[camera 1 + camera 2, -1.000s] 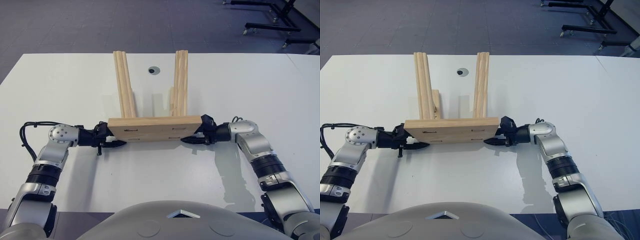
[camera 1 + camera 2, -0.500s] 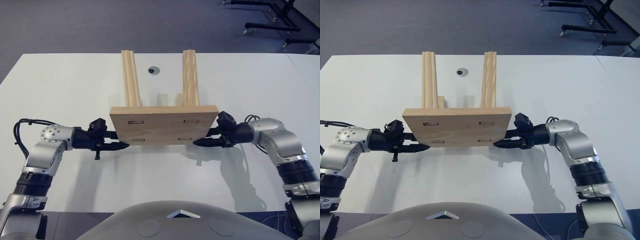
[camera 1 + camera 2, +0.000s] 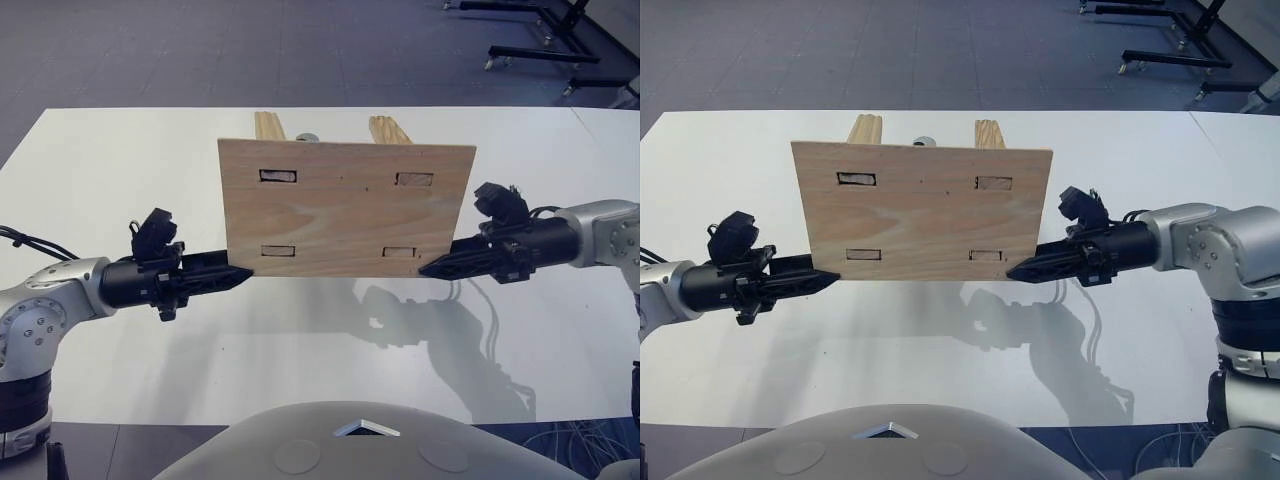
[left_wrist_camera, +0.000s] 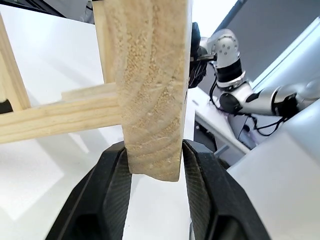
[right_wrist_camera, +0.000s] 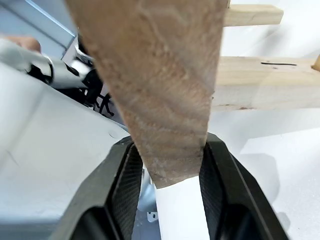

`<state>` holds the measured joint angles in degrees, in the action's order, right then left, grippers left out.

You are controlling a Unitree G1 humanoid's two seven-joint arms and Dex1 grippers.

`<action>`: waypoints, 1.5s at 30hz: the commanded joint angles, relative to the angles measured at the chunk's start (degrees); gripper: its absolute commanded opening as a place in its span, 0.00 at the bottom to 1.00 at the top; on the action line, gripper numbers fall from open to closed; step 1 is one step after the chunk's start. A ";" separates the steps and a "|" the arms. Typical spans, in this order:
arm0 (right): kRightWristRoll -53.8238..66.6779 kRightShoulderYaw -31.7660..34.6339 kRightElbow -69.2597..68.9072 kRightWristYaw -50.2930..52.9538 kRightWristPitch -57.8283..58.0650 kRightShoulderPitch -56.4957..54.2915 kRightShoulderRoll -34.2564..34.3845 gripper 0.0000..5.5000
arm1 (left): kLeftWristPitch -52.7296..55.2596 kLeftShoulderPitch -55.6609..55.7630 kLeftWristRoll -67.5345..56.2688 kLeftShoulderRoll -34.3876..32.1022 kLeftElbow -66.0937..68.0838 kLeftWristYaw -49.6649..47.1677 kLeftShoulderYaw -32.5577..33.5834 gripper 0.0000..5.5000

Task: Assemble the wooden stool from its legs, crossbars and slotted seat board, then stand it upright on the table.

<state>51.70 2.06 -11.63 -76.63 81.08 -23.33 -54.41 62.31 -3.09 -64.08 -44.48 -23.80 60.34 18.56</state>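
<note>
White table (image 3: 120, 180), dark grey floor (image 3: 200, 50) beyond

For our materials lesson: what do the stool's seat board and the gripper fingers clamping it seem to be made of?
Seat board: pale wood, seemingly unvarnished; grain streaks its face, coarse end grain shows at the edge. Gripper fingers: matte black, probably plastic or carbon composite; a fine woven-looking texture.

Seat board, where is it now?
Centre of the eye views, over the table: the seat board is clamped between the left gripper and the right gripper.
</note>
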 commanded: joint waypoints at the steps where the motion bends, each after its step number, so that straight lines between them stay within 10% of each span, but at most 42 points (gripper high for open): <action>1: 7.70 0.89 -0.36 1.80 8.76 -7.02 3.62 0.27 | 4.91 2.35 -9.36 -1.03 -3.71 -5.00 0.08 0.26; 14: 17.90 -17.37 12.02 -2.10 11.41 -24.51 -6.26 0.27 | 2.10 -7.07 -45.03 -5.01 -1.83 -29.22 0.39 0.26; 23: 19.52 -23.80 13.43 -1.05 11.39 -24.48 -7.21 0.27 | 0.35 -9.41 -48.91 -8.71 0.29 -28.94 -0.98 0.26; 34: 23.76 -21.85 20.71 5.65 11.42 -27.23 -3.82 0.27 | -1.57 -12.13 -48.91 -9.37 -1.57 -29.97 -2.24 0.60; 45: 24.40 -19.11 26.74 10.59 11.41 -29.29 -0.72 0.66 | -2.53 -13.12 -48.89 -9.49 -3.77 -31.19 -3.11 0.92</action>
<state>75.50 -17.91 15.13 -66.77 92.31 -51.44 -55.25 60.38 -16.15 -112.48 -52.90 -26.74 30.08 15.96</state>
